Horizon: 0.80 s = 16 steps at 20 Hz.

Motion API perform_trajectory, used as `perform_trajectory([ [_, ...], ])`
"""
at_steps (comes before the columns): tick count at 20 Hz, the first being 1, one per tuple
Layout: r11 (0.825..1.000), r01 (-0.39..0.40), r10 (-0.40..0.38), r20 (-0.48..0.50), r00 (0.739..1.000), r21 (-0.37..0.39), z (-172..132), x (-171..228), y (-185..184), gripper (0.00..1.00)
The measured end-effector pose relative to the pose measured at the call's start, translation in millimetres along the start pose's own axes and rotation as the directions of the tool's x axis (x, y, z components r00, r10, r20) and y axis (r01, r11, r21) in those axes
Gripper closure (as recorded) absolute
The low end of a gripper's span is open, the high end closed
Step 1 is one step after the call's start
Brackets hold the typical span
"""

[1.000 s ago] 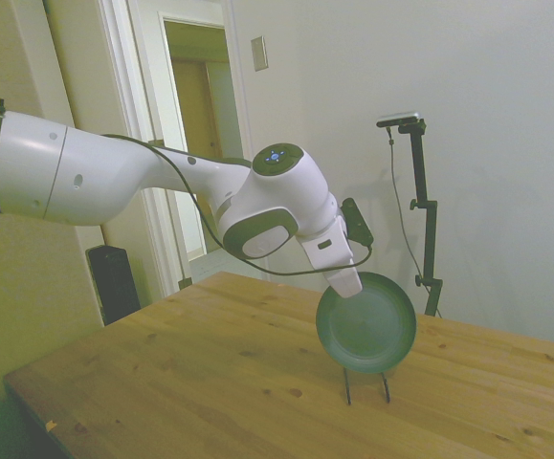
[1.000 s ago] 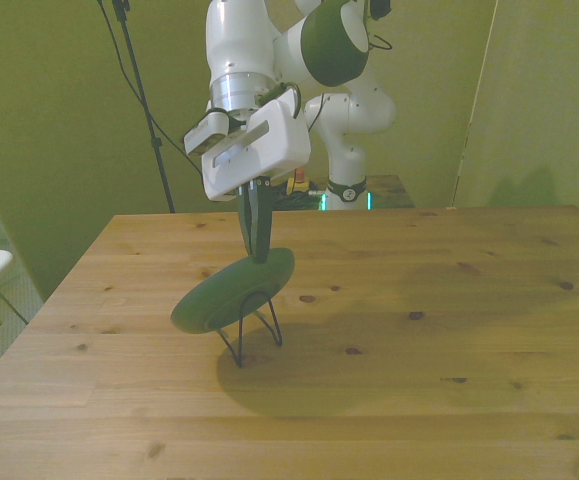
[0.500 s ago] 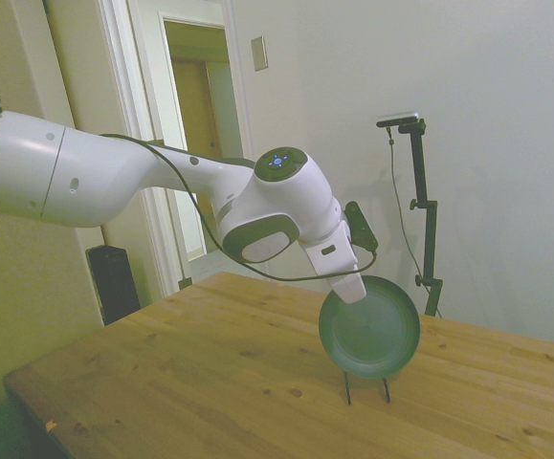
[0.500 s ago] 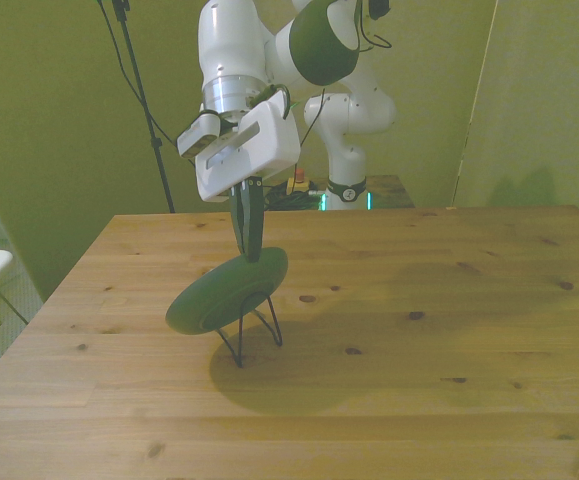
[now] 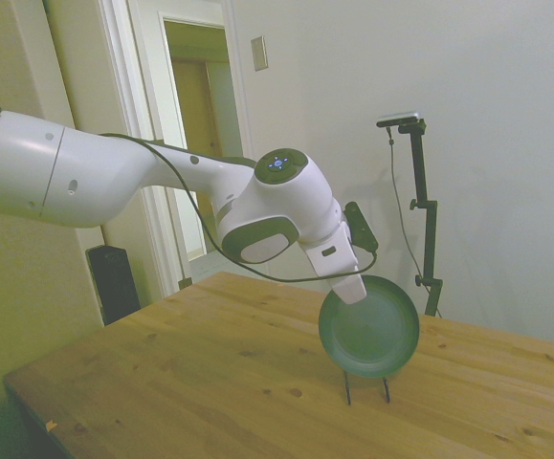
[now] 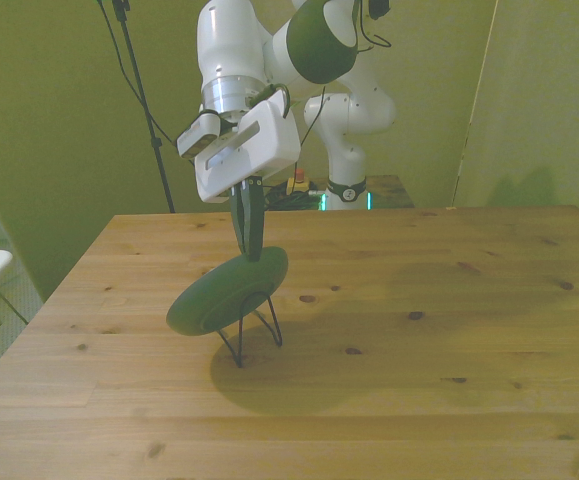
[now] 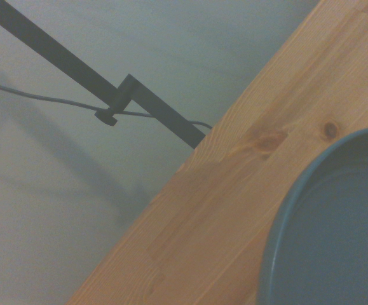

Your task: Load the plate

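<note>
Your end effector [image 6: 250, 245] is clamped on the top rim of the dark green plate [image 5: 370, 326], which stands on edge directly below the fingers and over the black wire rack [image 6: 254, 330] near the middle of the desk [image 6: 449, 330]. Whether its lower edge is seated in the rack cannot be told; the plate leans toward the front view's right, so square it before lowering.
</note>
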State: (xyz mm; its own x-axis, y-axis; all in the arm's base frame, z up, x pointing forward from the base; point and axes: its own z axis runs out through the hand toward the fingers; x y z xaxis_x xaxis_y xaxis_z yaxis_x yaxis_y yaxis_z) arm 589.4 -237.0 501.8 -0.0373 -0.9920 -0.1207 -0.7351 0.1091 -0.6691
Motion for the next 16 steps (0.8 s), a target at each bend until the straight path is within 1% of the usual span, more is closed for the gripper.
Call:
perform_trajectory([
  [6,1.000,-0.001,0.001,0.001,1.000,-0.006,0.6,1.2,4.3,0.00],
  [16,1.000,0.006,-0.006,0.004,1.000,-0.002,-5.2,-1.1,1.5,0.00],
])
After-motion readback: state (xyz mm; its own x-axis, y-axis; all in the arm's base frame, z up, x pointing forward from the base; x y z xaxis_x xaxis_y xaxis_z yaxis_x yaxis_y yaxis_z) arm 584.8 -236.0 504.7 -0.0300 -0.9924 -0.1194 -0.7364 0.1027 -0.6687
